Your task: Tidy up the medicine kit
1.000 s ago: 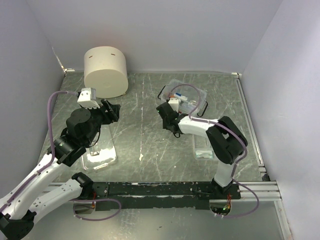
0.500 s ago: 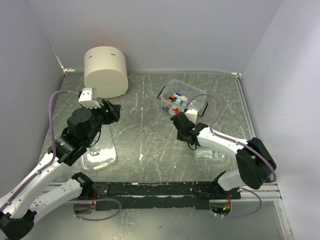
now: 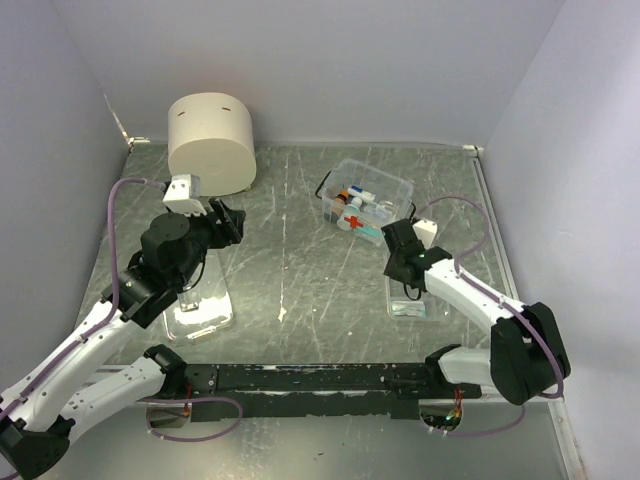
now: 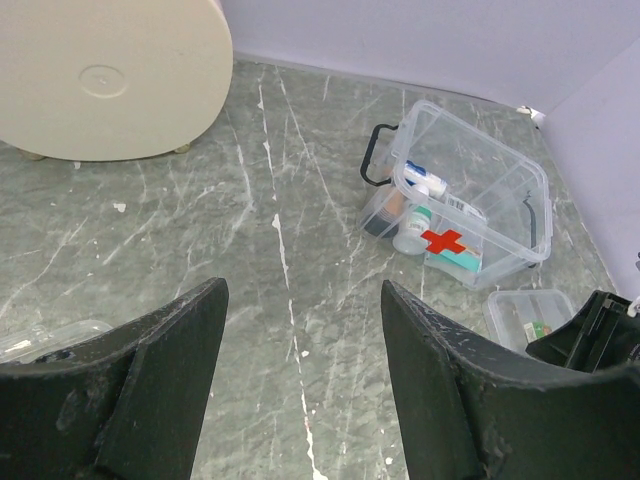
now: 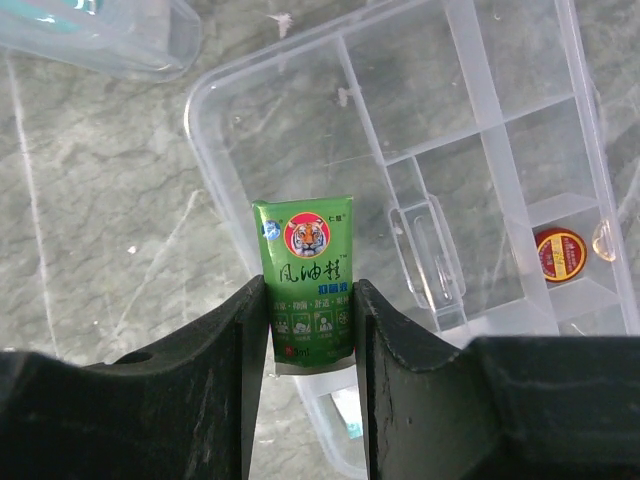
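The medicine kit (image 3: 368,198), a clear box with a red cross and black handles, stands at the back centre-right with several small items inside; it also shows in the left wrist view (image 4: 465,205). My right gripper (image 3: 404,268) is shut on a small green packet with a tiger logo (image 5: 305,262) and holds it above a clear compartment tray (image 5: 470,170). That tray (image 3: 412,302) lies near the kit. One compartment holds a small red round tin (image 5: 560,253). My left gripper (image 3: 222,222) is open and empty over the table, left of centre (image 4: 302,300).
A large cream cylinder (image 3: 210,142) stands at the back left. Another clear tray (image 3: 198,308) lies under my left arm. Grey walls close in the table on three sides. A metal rail (image 3: 500,250) runs along the right edge.
My right gripper has moved from the medicine kit toward the near right, carrying the green packet over the compartment tray. My left arm has shifted slightly.
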